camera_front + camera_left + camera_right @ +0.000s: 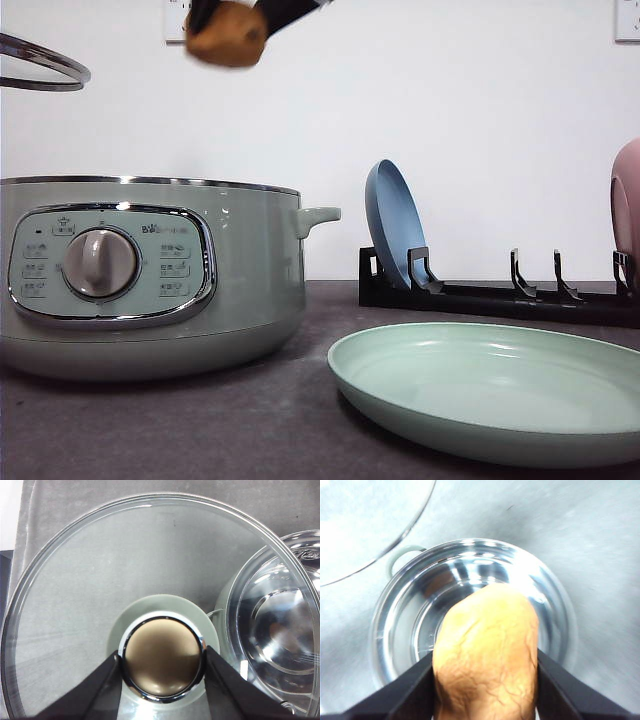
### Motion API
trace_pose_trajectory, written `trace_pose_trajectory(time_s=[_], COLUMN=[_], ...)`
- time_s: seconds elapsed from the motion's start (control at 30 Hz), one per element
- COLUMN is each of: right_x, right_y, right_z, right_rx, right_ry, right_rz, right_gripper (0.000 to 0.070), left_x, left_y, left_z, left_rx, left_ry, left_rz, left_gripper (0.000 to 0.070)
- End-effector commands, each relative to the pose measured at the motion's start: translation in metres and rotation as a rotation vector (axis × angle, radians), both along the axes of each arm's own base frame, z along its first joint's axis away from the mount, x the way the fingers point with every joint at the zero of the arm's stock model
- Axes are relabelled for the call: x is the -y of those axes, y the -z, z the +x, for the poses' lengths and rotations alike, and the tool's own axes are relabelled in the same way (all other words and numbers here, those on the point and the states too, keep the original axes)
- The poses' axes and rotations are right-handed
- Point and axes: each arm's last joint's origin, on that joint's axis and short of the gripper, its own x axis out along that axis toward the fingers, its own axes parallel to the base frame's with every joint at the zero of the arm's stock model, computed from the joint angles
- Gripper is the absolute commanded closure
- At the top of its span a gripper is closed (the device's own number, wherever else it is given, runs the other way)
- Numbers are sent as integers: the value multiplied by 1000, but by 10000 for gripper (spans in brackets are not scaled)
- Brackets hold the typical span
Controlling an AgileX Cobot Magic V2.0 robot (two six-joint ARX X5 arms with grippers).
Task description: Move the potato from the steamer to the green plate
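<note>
From the front you can see the potato high above the steamer, pinched in the right gripper at the upper edge of the picture; it looks blurred, so you cannot judge from here how squarely it sits between the fingers. The green plate lies on the table to the right of the steamer, near it but apart, and bare. The blue plate stands upright in the black rack behind it, and the rim of the glass lid hangs at upper left. In your left wrist view the left gripper is clamped on the lid's knob, holding the lid off to the side of the open pot. In your right wrist view the potato fills the space between the dark fingers, directly over the shiny steamer bowl. The risks I would watch: the smooth, rounded skin could slip out on a fast swing and fall back into the pot or onto the table; and a low path could clip the chrome rim or side handle before you reach the plate.
</note>
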Motion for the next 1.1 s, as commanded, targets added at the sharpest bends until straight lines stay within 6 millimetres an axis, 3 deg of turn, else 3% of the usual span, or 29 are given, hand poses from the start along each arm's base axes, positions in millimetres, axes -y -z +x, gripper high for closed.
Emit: trace_pose_trajectory(time_s=[0.0, 0.17, 0.33, 0.53, 0.67, 0.87, 1.07], right_x=[8, 42, 79, 121, 139, 154, 160], right_y=[-12, -27, -20, 0, 15, 46, 85], right_z=[-6, -18, -31, -59, -77, -99, -108], right_rx=[24, 9, -14, 1, -11, -47, -102], right_ry=[-6, 39, 98, 162, 215, 306, 397], right_rz=[9, -9, -28, -13, 22, 113, 139], right_gripper=[495, 495, 494, 494, 494, 494, 494], left_x=[0, 1, 1, 3, 5, 12, 19], left_y=[-11, -11, -11, -12, -12, -12, -12], left_z=[0, 0, 0, 1, 1, 1, 0], left_rx=[71, 72, 72, 77, 78, 76, 73], left_ry=[8, 19, 25, 50, 72, 117, 164], left_rz=[-15, -28, -36, -63, -81, -105, -129], left_gripper=[700, 700, 700, 700, 700, 700, 700])
